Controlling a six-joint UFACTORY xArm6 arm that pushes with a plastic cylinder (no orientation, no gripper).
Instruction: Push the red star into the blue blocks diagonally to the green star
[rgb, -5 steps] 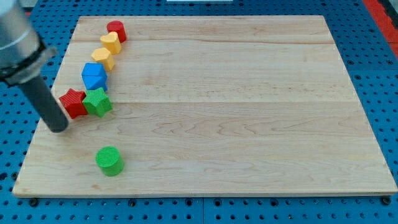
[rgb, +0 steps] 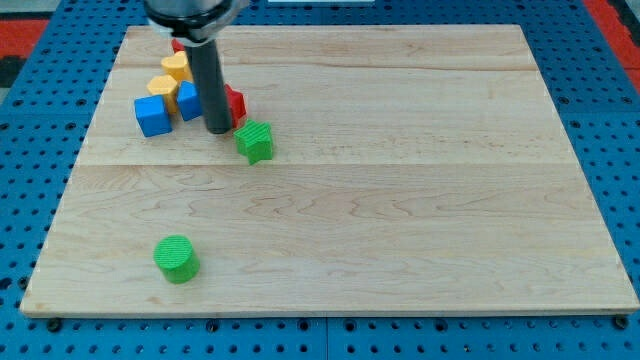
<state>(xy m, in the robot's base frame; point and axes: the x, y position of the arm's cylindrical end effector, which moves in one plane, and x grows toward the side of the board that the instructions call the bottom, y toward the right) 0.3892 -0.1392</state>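
Camera view: my tip (rgb: 218, 130) has no pincer and holds nothing; it stands touching the red star (rgb: 235, 104), which sits mostly hidden behind the rod. A blue block (rgb: 188, 100) lies just left of the rod, a blue cube (rgb: 152, 116) further left, and the green star (rgb: 254, 141) near-right of the tip.

my rod (rgb: 208, 80) hides most of the red star (rgb: 235, 103) and part of a blue block (rgb: 187, 100) behind it. a red block (rgb: 176, 45) near the view's top barely shows, its shape unclear.
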